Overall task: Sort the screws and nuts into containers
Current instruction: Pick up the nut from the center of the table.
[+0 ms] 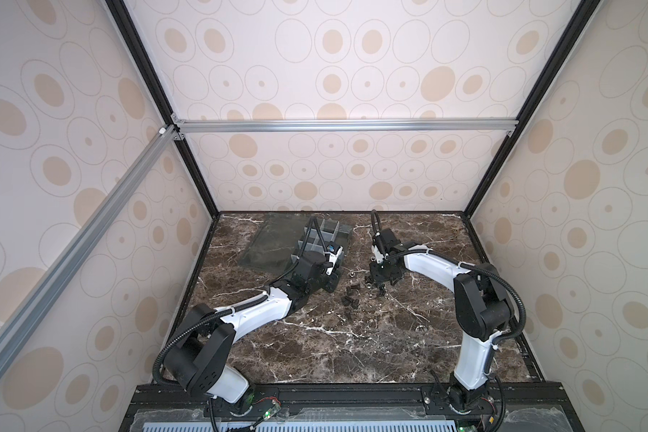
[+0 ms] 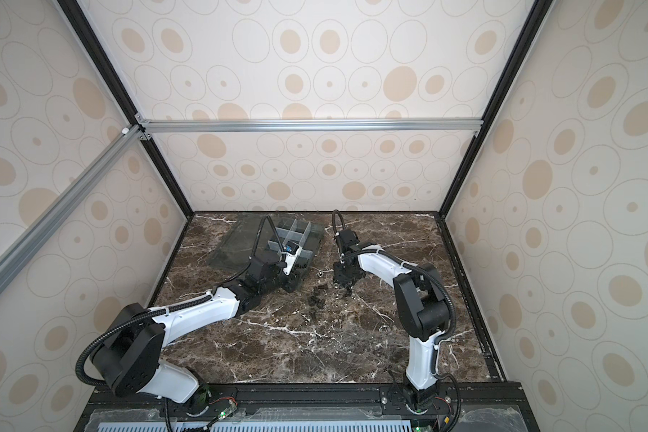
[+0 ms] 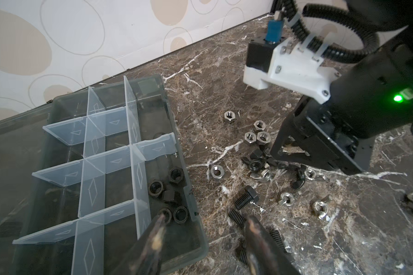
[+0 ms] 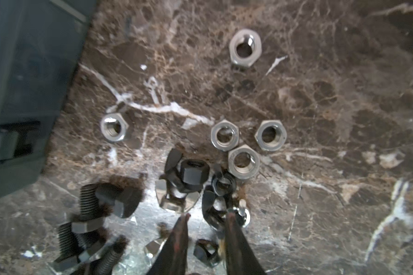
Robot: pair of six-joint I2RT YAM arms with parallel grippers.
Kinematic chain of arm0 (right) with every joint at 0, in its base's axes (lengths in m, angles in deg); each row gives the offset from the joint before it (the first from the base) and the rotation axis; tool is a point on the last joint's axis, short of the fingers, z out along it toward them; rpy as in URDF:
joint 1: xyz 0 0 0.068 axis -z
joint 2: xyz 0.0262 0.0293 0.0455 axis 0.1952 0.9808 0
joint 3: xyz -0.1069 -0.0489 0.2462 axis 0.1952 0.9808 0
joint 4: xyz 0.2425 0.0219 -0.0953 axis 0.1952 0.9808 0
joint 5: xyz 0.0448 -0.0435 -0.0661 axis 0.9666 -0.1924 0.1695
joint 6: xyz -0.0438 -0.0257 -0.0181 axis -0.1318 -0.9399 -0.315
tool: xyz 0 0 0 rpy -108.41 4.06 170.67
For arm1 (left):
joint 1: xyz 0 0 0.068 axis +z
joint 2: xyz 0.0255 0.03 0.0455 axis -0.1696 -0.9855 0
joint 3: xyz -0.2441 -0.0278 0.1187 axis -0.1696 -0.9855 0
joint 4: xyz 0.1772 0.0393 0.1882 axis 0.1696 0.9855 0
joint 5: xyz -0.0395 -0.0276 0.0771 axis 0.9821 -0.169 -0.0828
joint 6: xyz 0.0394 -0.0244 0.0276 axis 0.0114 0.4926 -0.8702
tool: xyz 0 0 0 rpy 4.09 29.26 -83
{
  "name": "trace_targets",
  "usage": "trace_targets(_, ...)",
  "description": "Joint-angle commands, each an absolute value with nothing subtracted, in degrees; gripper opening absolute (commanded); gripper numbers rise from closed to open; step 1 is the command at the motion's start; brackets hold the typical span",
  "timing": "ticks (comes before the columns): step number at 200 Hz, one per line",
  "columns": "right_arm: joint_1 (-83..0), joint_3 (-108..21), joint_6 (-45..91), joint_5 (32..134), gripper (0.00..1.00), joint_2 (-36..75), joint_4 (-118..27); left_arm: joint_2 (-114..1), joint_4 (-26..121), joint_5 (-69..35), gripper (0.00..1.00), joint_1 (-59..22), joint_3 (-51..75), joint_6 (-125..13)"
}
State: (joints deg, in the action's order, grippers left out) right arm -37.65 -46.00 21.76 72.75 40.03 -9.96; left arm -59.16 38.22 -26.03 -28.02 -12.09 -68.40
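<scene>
Several black nuts (image 4: 193, 173) lie just beyond the right jaws' parted tips.

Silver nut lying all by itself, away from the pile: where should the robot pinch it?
Pinch the lone silver hex nut across two opposite flat sides, coming straight down from above. It lies flat on the marble table with its hole facing up, and the bare marble around it probably leaves room on each side.
</scene>
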Motion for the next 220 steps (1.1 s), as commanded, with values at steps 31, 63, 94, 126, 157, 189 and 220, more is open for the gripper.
trace_targets(31,-38.5,-52.4,21.3,73.3,0.30,46.6,-8.7,-59.4,38.8,-27.1,0.54,-28.4,-9.5,-69.8)
trace_targets(63,-38.6,-54.3,21.1,72.6,0.30,49.4,-7.2,-58.6,38.9,-27.7,0.55,-28.4,-10.1,-69.8)
trace_targets(94,-38.6,-53.3,21.2,71.4,0.29,49.5,-7.4,-58.0,39.0,-27.9,0.55,-28.4,-10.6,-69.6)
trace_targets(126,-38.6,-53.1,20.4,72.0,0.29,50.6,-7.8,-57.8,38.5,-28.0,0.55,-28.4,-10.9,-69.6)
trace_targets(157,-38.6,-55.0,19.8,72.4,0.28,52.9,-7.1,-57.4,38.4,-28.2,0.55,-28.3,-10.8,-69.6)
trace_targets(189,-39.0,-55.3,19.6,73.1,0.25,53.3,-7.1,-56.8,38.5,-28.5,0.55,-28.3,-11.1,-69.7)
trace_targets(220,-39.2,-54.8,20.1,72.4,0.17,51.7,-7.4,-56.6,38.4,-28.9,0.55,-28.3,-11.0,-69.8)
